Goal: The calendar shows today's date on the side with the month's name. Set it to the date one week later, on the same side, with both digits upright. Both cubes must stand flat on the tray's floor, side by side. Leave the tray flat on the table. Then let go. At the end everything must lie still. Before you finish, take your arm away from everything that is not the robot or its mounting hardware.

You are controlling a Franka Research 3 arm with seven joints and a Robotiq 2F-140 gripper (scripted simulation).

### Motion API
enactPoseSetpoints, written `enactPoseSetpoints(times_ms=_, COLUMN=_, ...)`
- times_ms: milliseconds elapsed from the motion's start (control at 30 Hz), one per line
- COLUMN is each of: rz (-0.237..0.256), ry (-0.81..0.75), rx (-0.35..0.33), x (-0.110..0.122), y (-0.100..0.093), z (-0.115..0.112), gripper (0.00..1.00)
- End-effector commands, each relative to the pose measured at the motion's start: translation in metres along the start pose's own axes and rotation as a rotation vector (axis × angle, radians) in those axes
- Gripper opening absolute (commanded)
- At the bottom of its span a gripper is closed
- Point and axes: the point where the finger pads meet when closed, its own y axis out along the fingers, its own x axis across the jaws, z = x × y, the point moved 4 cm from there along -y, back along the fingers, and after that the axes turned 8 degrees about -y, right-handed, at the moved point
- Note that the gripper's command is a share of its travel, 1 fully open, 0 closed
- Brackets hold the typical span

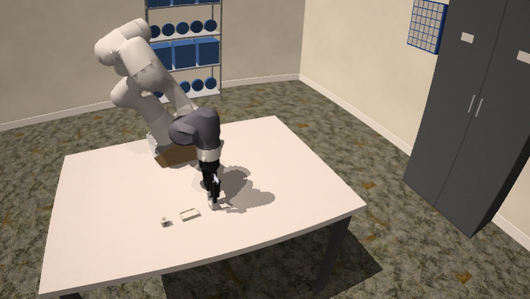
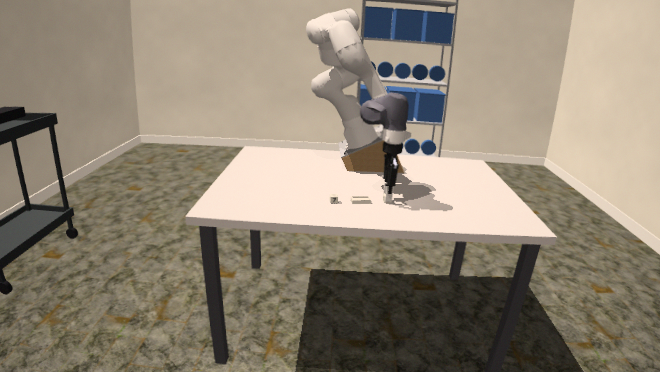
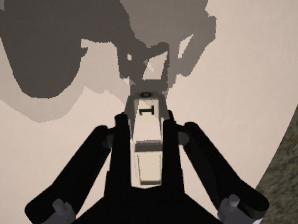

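Observation:
A small pale cube (image 1: 164, 222) (image 2: 334, 199) stands on the table left of the tray, with a dark 7 on the side facing the exterior camera. The small cream tray (image 1: 190, 219) (image 2: 361, 201) lies flat on the table, and no cube shows in it. My gripper (image 1: 214, 202) (image 2: 388, 195) (image 3: 146, 104) points down just right of the tray. It is shut on a second pale cube (image 3: 148, 131), which shows a dark 1 lying sideways in the wrist view. That cube is at or very near the table top; any small gap below it cannot be told. Its sides at the fingers are hidden.
The arm's brown base block (image 1: 178, 156) (image 2: 367, 160) stands at the back of the table (image 1: 108, 249) (image 2: 280, 215). The arm's shadow falls right of the gripper. A shelf rack stands behind, a dark cabinet (image 1: 462, 120) to the right, and a black cart (image 2: 30, 215) to the left, all off the table.

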Motion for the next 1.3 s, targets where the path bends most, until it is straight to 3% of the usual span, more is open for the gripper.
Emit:
enactPoseSetpoints(times_ms=0, rz=-0.002, ry=0.003, rx=0.000, x=0.001, y=0.000, z=0.000, gripper=0.16)
enactPoseSetpoints(times_ms=233, rz=-0.002, ry=0.003, rx=0.000, x=0.001, y=-0.013, z=0.000, gripper=0.16)
enactPoseSetpoints(times_ms=533, rz=-0.002, ry=0.003, rx=0.000, x=0.000, y=-0.077, z=0.000, gripper=0.16)
enactPoseSetpoints(times_ms=667, rz=-0.002, ry=0.003, rx=0.000, x=0.000, y=-0.095, z=0.000, gripper=0.16)
enactPoseSetpoints(times_ms=1100, rz=-0.002, ry=0.003, rx=0.000, x=0.000, y=-0.099, z=-0.001, gripper=0.16)
enactPoseSetpoints(times_ms=1167, rz=-0.003, ry=0.002, rx=-0.001, x=0.000, y=-0.102, z=-0.027, gripper=0.16)
enactPoseSetpoints(times_ms=1233, rz=-0.003, ry=-0.001, rx=-0.001, x=-0.006, y=-0.106, z=-0.076, gripper=0.16)
enactPoseSetpoints(times_ms=1267, rz=-0.003, ry=-0.001, rx=-0.001, x=-0.006, y=-0.106, z=-0.076, gripper=0.16)
